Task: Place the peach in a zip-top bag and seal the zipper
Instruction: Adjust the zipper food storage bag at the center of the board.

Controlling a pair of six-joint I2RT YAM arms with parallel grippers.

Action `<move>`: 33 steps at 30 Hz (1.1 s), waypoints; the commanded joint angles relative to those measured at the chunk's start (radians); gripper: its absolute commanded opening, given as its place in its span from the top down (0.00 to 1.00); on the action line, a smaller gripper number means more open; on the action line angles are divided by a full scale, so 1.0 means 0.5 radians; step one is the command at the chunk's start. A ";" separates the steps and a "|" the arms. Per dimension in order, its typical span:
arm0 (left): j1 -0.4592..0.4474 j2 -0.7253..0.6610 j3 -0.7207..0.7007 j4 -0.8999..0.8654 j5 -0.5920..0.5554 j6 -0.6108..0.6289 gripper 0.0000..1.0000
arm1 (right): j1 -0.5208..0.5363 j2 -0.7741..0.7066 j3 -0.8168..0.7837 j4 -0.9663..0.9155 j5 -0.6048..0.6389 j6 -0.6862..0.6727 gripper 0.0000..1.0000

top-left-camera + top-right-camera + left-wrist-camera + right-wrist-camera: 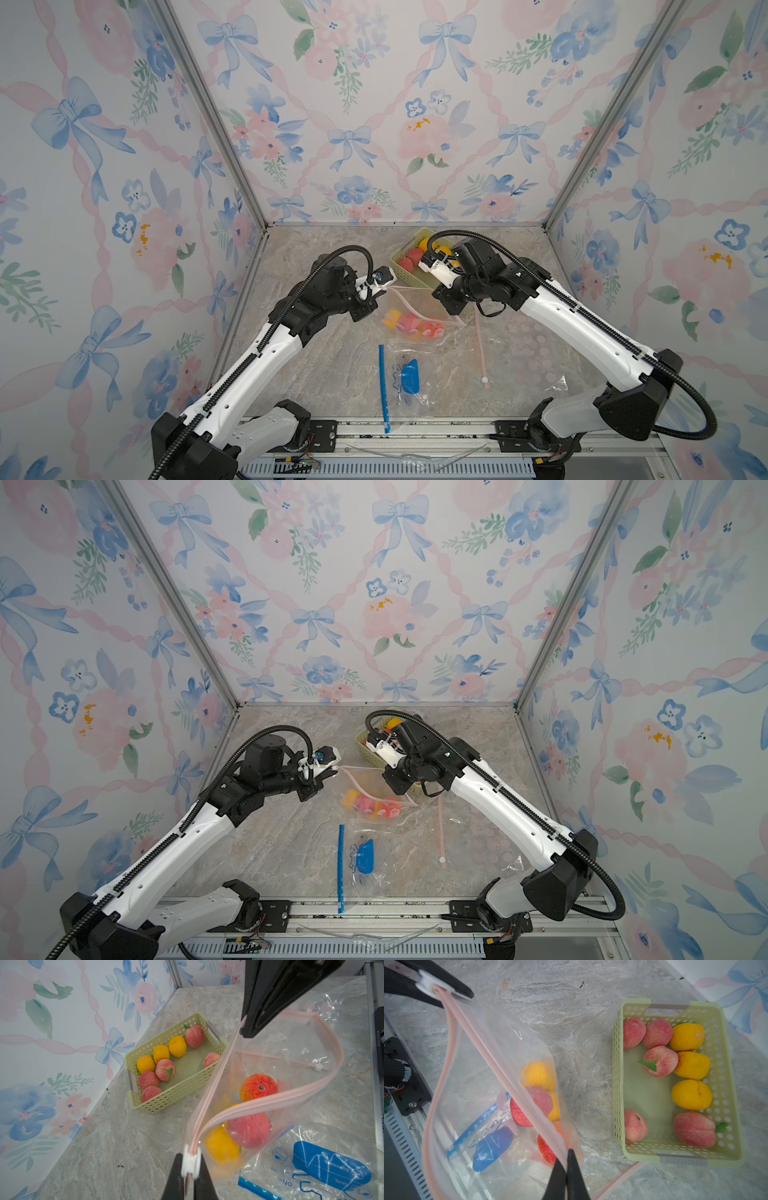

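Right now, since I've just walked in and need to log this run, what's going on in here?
The left gripper is shut on the white slider of a clear zip-top bag with a pink zipper, while the right gripper pinches one side of its rim partway along. Pink and yellow peaches lie inside, but the mouth gapes open, unsealed. More fruit sits in the pale green perforated basket.

Pink peach (250, 1133) lies inside the clear zip-top bag (291, 1043) — its pink zipper (270, 1099) gaping open.
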 commanded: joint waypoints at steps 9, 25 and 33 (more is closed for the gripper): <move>0.013 0.043 0.172 -0.198 -0.327 0.202 1.00 | 0.024 0.015 0.194 -0.131 0.353 -0.069 0.88; 0.208 0.349 0.232 -0.077 -0.135 0.142 1.00 | 0.212 -0.249 -0.233 0.550 0.013 0.067 0.26; 0.255 0.307 0.248 -0.080 -0.036 0.241 1.00 | 0.142 -0.083 -0.227 0.945 -0.142 -0.105 0.05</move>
